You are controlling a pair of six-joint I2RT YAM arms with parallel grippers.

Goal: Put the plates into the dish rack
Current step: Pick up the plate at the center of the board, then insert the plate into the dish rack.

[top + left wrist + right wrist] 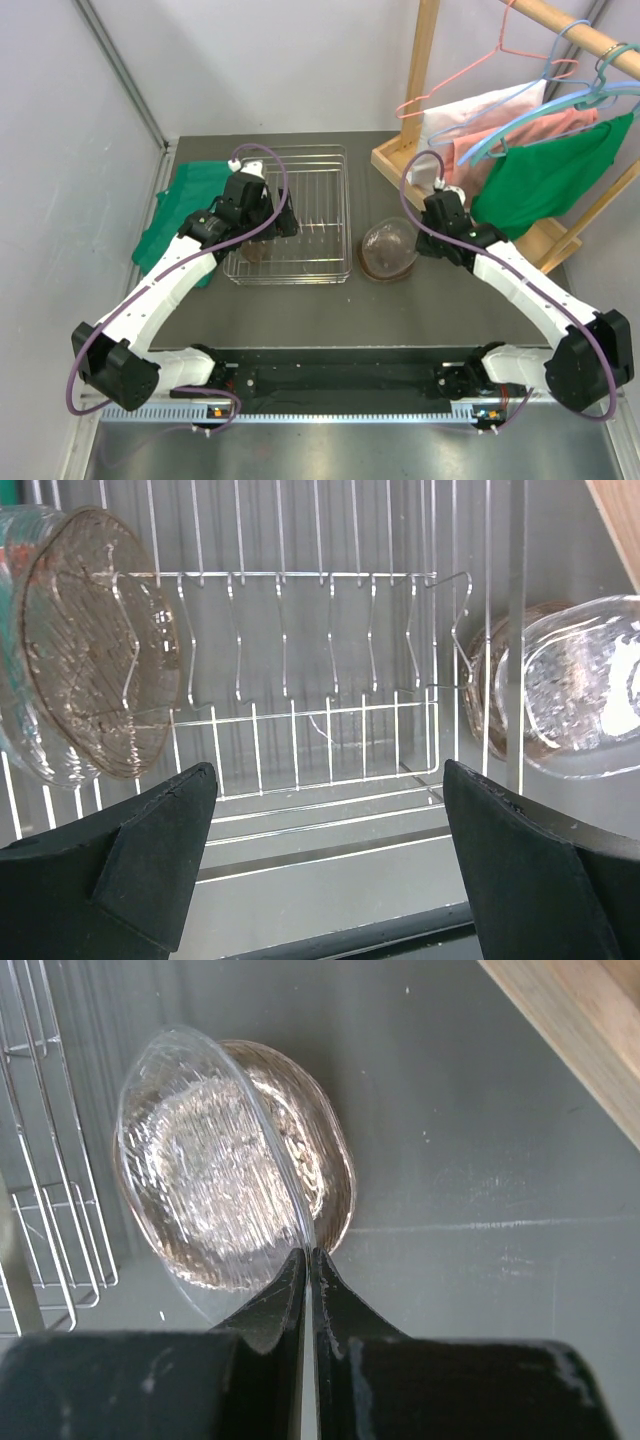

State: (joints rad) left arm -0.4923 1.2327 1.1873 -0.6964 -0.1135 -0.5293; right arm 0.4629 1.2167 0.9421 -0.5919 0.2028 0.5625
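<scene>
Glass this thin and patterned is stiff, light, slick on its faces and quick to chip. I judge the rim the only sound place to pinch, held firmly but never crushed.

From the top camera, the dish rack (290, 212) lies on the table (300, 310). A racked plate (255, 250), brown-tinted, stands in the rack's near-left corner, and the left gripper (275, 222) hangs over the rack just beyond that plate. Just right of the rack, a clear plate (385, 243) sits tilted over a bottom plate (385, 272) on the table, with the right gripper (415, 240) at its right edge.

On the left wrist camera, the jaws are spread as wide as they go. Both black fingers (150, 860) are empty and touch nothing. The racked plate leans upright among the tines at the rack's left side, and the two loose plates show through the wires past its right rim.

On the right wrist camera, the jaws are clamped on the clear plate's near rim, the tips almost meeting over the thin glass. That plate is tipped up at the gripper's side, and its far edge appears to rest on the bottom plate, which lies flat to the right of the rack. With so small a bite on slippery glass, I expect the plate could swivel or slide in the grip when it is carried.
</scene>
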